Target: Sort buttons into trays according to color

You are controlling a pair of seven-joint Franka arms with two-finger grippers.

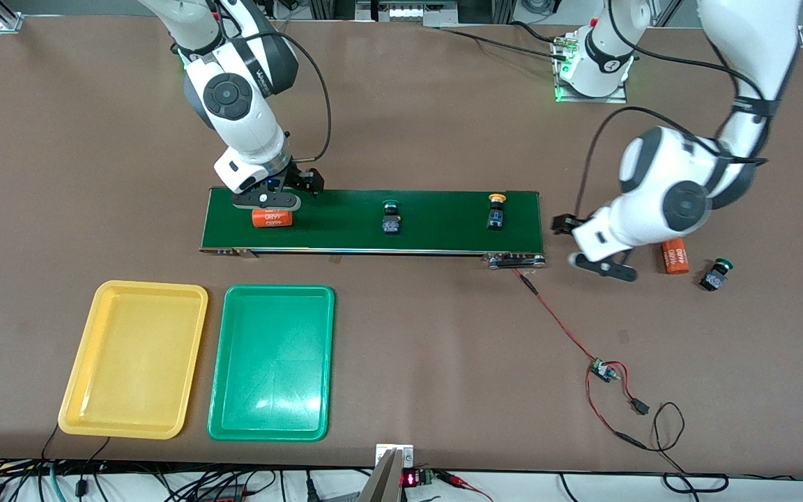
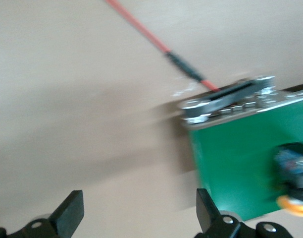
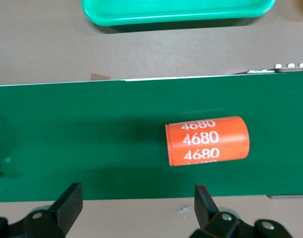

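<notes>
On the conveyor belt, an orange cylinder under the open right pincer.

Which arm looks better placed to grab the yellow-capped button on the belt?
Probably the left: its open gripper hangs just off the belt's end beside the yellow button. The right gripper is over an orange cylinder.

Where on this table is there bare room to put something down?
Both trays lie bare: the yellow plastic tray and the green plastic tray beside it. Bare brown tabletop runs between them and the red wire. The dark green conveyor belt has bare room too.
</notes>
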